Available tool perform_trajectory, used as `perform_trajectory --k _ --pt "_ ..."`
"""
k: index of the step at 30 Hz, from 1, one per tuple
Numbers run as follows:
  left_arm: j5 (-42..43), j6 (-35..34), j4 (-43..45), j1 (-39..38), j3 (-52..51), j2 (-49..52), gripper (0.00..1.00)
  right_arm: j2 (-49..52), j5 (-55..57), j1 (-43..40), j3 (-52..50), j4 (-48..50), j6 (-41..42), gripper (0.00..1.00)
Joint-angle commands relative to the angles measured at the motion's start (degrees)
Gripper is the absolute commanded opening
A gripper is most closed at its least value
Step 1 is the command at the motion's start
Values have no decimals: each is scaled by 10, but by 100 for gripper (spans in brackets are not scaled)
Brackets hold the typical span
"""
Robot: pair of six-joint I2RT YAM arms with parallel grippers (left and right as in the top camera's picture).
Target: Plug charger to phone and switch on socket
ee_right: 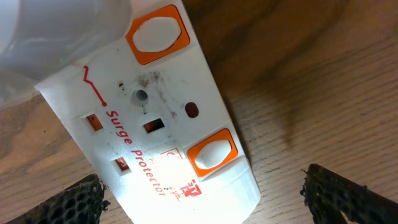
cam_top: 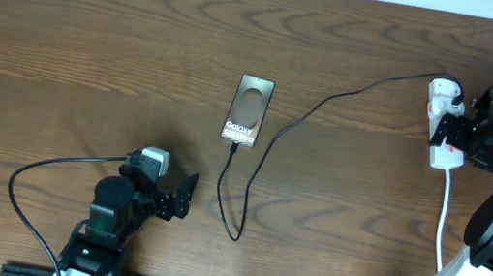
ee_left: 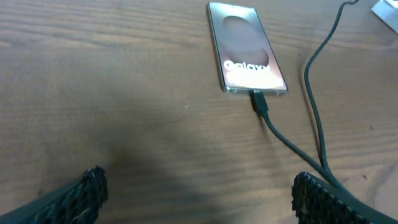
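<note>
The phone (cam_top: 249,109) lies flat mid-table, "Galaxy" lettering on its face (ee_left: 245,53). The charger cable (cam_top: 330,100) runs from the socket, loops toward the front edge, and its black connector (ee_left: 260,102) sits against the phone's bottom edge, seemingly plugged in. My left gripper (cam_top: 181,197) hangs open short of the phone, nothing between its fingers (ee_left: 93,186). The white socket (cam_top: 442,155) lies at the right, partly under my right gripper (cam_top: 453,135). In the right wrist view the socket (ee_right: 155,124) shows two orange-framed switches (ee_right: 211,152); the open right gripper (ee_right: 208,199) straddles its rounded end without touching.
A white plug body (ee_right: 56,31) sits in the strip's far outlet. The strip's white cord (cam_top: 445,217) trails toward the front edge beside the right arm. The black cable's loop (cam_top: 235,229) lies just right of the left gripper.
</note>
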Motion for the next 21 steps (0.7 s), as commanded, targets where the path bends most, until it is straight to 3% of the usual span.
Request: perform_trajectory --k 1,12,19,21 --pt "-4 3 -4 3 -1 -31 96 -13 -1 1 5 -1 -8 99" --pt "-5 4 -11 -6 -1 -81 96 -13 -1 1 5 -1 -8 99" --pt "-19 6 -184 24 -1 -277 96 -13 -1 1 5 -1 -8 99" --pt "-18 6 -184 35 -1 -316 96 -13 -1 1 5 -1 -8 99"
